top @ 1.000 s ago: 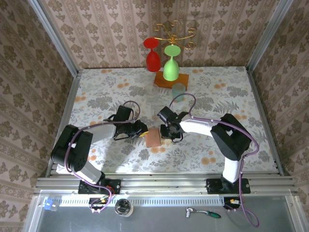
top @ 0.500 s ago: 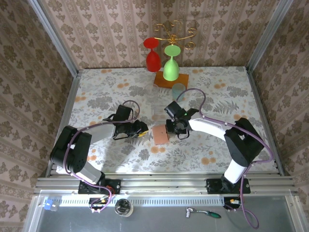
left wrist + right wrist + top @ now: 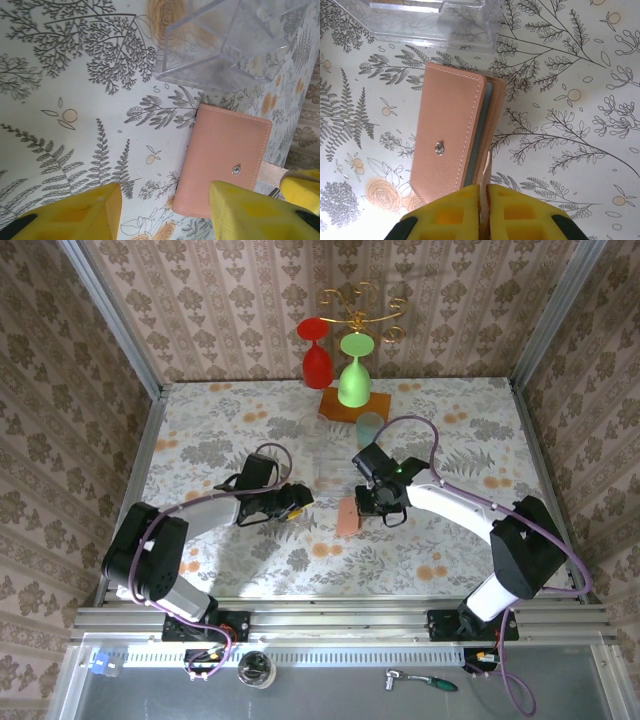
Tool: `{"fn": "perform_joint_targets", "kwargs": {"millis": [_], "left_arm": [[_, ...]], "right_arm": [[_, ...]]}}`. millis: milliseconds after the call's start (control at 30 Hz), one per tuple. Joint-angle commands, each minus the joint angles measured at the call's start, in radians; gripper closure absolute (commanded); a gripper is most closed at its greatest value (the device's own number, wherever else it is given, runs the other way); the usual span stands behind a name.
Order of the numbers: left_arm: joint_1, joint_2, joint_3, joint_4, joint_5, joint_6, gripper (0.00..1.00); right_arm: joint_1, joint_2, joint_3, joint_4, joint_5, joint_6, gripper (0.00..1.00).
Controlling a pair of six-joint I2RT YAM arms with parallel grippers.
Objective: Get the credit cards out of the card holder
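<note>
The card holder (image 3: 347,517) is a closed pink-tan leather wallet with a metal snap, resting on the floral tablecloth between the two arms. My right gripper (image 3: 484,200) is shut on the thin strap (image 3: 486,172) that sticks out of the holder's (image 3: 452,135) right edge. A grey-blue inner edge shows between its covers; the credit cards are hidden inside. My left gripper (image 3: 165,210) stands open just left of the holder (image 3: 225,160), with bare tablecloth between its yellow fingers. From above, the left gripper (image 3: 298,502) and right gripper (image 3: 372,505) flank the holder.
A clear acrylic box (image 3: 235,40) sits just beyond the holder, also seen as the clear box (image 3: 430,20). Farther back stand a pale teal cup (image 3: 370,427) and an orange-brown wooden block (image 3: 343,403) with a red glass (image 3: 317,360) and a green glass (image 3: 354,380). Patterned walls enclose the table.
The left gripper has opened and sits clear of the holder. The right gripper has pulled the holder to the right by its strap, and the right arm has swung outward.
</note>
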State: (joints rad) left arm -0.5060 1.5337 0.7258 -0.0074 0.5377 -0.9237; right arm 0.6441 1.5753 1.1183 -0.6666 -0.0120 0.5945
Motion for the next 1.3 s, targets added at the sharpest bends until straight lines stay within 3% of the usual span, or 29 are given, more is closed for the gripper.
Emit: {"fn": "perform_joint_targets", "kwargs": {"millis": [0,667,1267], "left_arm": [[-0.005,-0.037,0.020,0.007,-0.019,-0.013,0.50],[0.020,-0.090,-0.045,0.007,0.013,-0.009,0.49],[-0.024,-0.074,-0.059,0.030,-0.036,-0.039,0.50]], "right_arm": [[0.011,-0.035,0.048,-0.057,-0.017,-0.033,0.89],[0.104,0.011,0.151,-0.023,-0.060,0.003,0.88],[0.057,-0.067,0.027,-0.147,0.150,-0.060,0.87]]}}
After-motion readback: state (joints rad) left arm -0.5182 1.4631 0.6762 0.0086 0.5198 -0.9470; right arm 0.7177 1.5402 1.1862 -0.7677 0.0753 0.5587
